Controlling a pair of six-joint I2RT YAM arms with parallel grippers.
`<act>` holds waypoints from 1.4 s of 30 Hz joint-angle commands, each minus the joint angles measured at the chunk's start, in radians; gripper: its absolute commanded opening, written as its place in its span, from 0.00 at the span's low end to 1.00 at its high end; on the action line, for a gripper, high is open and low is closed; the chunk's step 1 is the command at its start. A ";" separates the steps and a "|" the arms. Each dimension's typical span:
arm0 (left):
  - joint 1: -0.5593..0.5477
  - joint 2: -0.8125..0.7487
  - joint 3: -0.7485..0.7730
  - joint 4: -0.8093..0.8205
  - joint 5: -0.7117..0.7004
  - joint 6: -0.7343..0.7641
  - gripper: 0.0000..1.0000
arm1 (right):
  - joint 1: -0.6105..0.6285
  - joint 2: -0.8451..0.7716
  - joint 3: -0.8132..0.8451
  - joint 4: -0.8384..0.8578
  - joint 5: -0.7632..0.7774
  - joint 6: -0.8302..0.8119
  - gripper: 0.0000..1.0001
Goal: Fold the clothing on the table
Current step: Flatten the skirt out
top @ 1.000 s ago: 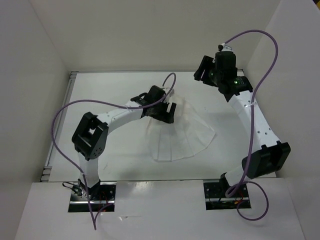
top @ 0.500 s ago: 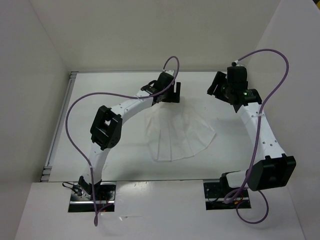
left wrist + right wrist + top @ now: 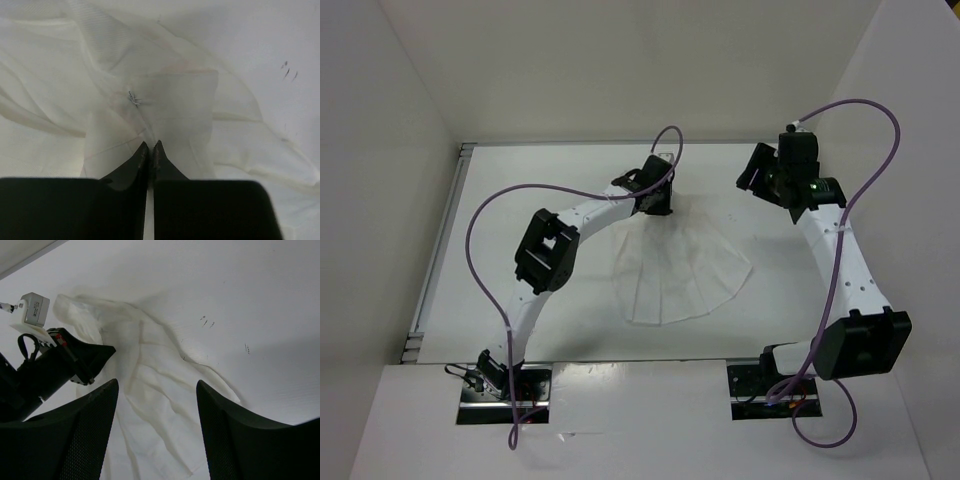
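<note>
Top view: left gripper [image 3: 658,206] hides narrow end of skirt [image 3: 685,265]. Wrist view: jaws pinched together on thin fold at tips. Skirt white, sheer, creased, fanning from left gripper toward arm bases on table [image 3: 520,190]. Right gripper [image 3: 156,385] spread wide, holding nothing, skirt beneath it.

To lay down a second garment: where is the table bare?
Bare: the patch of flat white tabletop between its left rim and the left arm, and the strip between the curved hem of the small white pleated skirt and the near edge. Crowded: the skirt's narrow far end, pinched by the left claw, with the open right claw nearby.
</note>
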 commanded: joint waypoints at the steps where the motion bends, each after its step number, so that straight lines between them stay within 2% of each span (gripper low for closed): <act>1: -0.006 0.013 0.066 0.026 0.117 0.000 0.01 | -0.019 -0.001 0.034 0.002 -0.005 -0.015 0.69; 6: -0.031 -0.077 0.176 -0.037 0.265 0.098 0.00 | -0.051 -0.038 0.023 0.012 -0.005 -0.015 0.69; 10: -0.077 -0.159 0.311 -0.141 0.595 0.213 0.00 | -0.098 -0.087 -0.029 0.041 -0.005 -0.004 0.69; 12: -0.089 -0.240 0.322 -0.165 0.678 0.225 0.00 | -0.115 -0.101 -0.042 0.041 -0.005 0.005 0.69; 15: -0.059 -0.432 0.168 -0.087 0.726 0.189 0.00 | -0.164 -0.122 -0.078 0.052 -0.015 0.005 0.69; 16: -0.040 -0.473 0.056 -0.024 0.705 0.140 0.00 | -0.175 -0.134 -0.078 0.052 -0.015 0.005 0.69; 18: 0.033 -0.587 -0.055 0.060 0.666 0.100 0.00 | -0.175 -0.144 -0.100 0.061 -0.015 0.014 0.69; 19: 0.088 -0.652 -0.169 0.087 0.602 0.066 0.00 | -0.184 -0.144 -0.100 0.061 -0.015 0.014 0.69; 22: 0.176 -0.706 -0.308 0.142 0.540 0.008 0.00 | -0.184 -0.144 -0.109 0.061 -0.035 0.014 0.69; 27: 0.336 -0.603 -0.448 0.156 0.514 -0.068 0.01 | -0.193 -0.122 -0.109 0.061 -0.090 0.023 0.69; 29: 0.382 -0.454 -0.448 0.156 0.514 -0.089 0.01 | -0.193 -0.103 -0.109 0.061 -0.104 0.023 0.69; 32: 0.431 -0.339 -0.416 0.115 0.495 -0.112 0.01 | -0.193 -0.081 -0.109 0.071 -0.158 0.023 0.69; 36: 0.489 -0.220 -0.393 0.130 0.458 -0.146 0.01 | -0.193 -0.038 -0.118 0.098 -0.349 -0.067 0.69; 38: 0.508 -0.200 -0.384 0.130 0.458 -0.157 0.01 | -0.152 0.015 -0.118 0.065 -0.435 -0.112 0.69; 41: 0.520 -0.182 -0.370 0.130 0.470 -0.157 0.01 | -0.079 0.068 -0.118 0.046 -0.436 -0.178 0.67; 42: 0.529 -0.173 -0.370 0.130 0.479 -0.157 0.01 | -0.019 0.101 -0.118 0.046 -0.436 -0.178 0.65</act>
